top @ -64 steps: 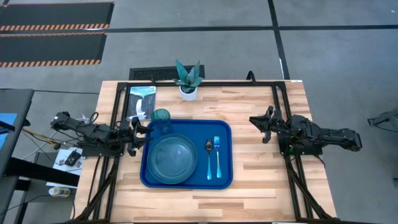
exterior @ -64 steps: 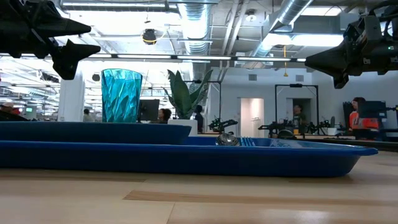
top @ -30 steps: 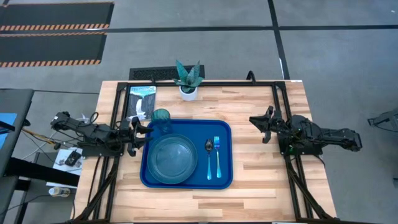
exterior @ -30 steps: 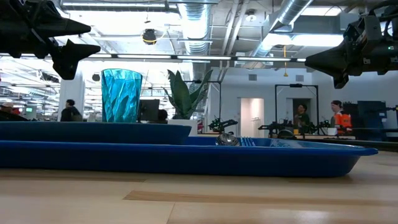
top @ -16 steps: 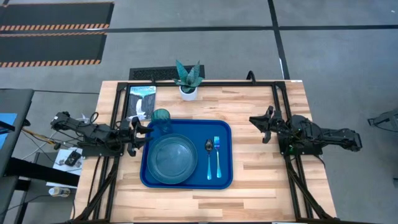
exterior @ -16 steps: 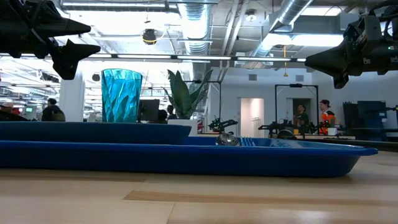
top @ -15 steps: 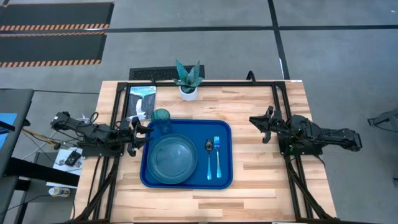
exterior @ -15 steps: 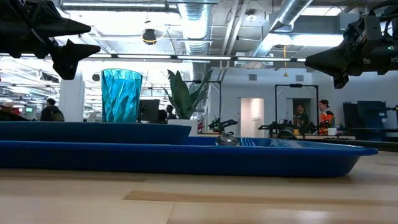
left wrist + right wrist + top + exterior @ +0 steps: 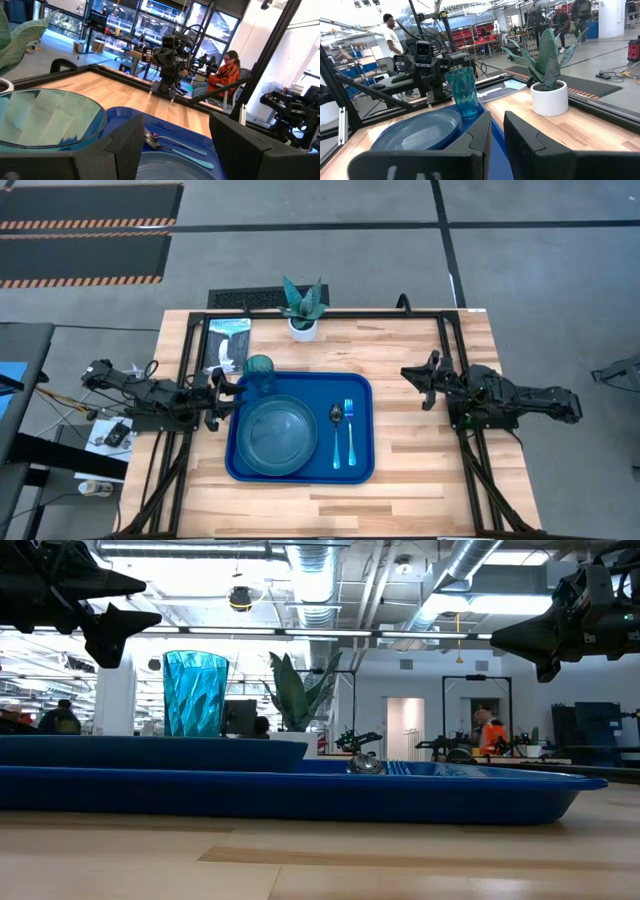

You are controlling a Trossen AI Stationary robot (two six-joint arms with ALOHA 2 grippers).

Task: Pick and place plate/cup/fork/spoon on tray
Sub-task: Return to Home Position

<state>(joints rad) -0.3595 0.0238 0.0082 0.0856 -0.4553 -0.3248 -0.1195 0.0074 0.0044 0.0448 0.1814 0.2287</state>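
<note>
The royal-blue tray [image 9: 362, 465] lies in the middle of the table. The teal plate [image 9: 275, 436] lies on the tray's left half. The teal cup [image 9: 259, 369] stands upright in the tray's far left corner. The spoon [image 9: 336, 436] and the blue fork [image 9: 350, 430] lie side by side on the tray's right half, handles toward the near edge. My left gripper [image 9: 238, 394] hovers open at the tray's left edge, just beside the cup. My right gripper [image 9: 414, 380] hovers nearly shut to the right of the tray. Both are empty and well above the table in the low view.
A white pot with a green plant [image 9: 302, 310] stands at the far edge behind the tray. A dark printed packet [image 9: 228, 344] lies at the far left. Black frame rails [image 9: 452, 350] run along the table's sides. People move in the room beyond [image 9: 487, 732].
</note>
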